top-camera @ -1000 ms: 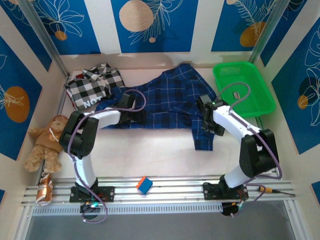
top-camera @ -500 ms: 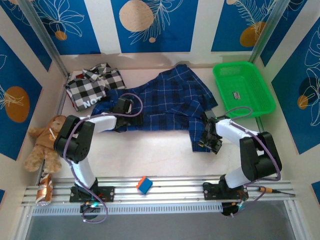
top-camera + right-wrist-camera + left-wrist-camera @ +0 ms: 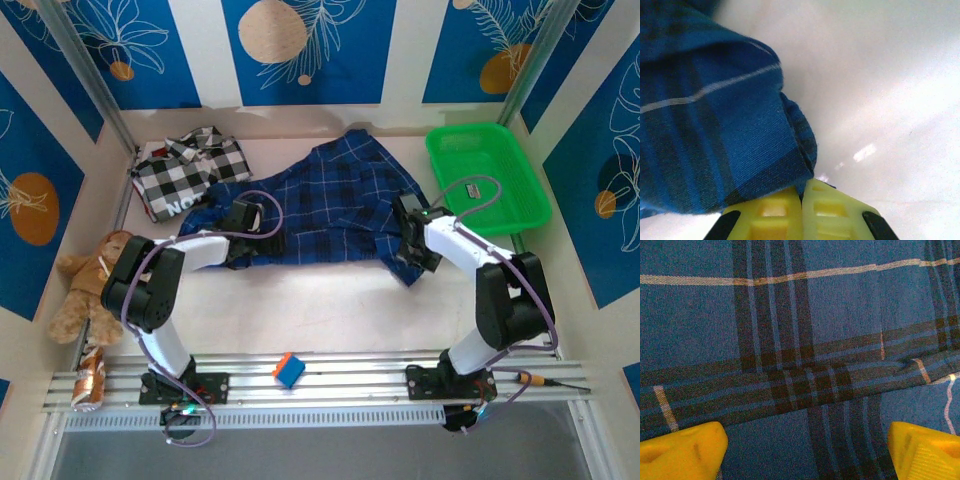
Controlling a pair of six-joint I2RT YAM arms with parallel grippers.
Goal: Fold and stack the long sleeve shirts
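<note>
Right claw (image 3: pixel 802 197) pinches an edge of the blue plaid shirt (image 3: pixel 715 125); left claw (image 3: pixel 805 447) is spread over it. Checked shirt (image 3: pixel 190 170) (white letters, partly readable: "NO") lies far left.

A robot lab booth — printed blue panels (image 3: pixel 350 60) are enclosing a white table (image 3: pixel 320 310), and an aluminium rail (image 3: pixel 350 385) is carrying two arms (image 3: pixel 160 300).

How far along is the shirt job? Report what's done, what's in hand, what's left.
Done: nothing folded yet; the dark blue plaid shirt lies spread on the table. In hand: the right gripper is shut on that shirt's edge; the left gripper hangs open over its cloth. Left: folding it, then the black-and-white checked shirt, crumpled at far left, and stacking both.
</note>
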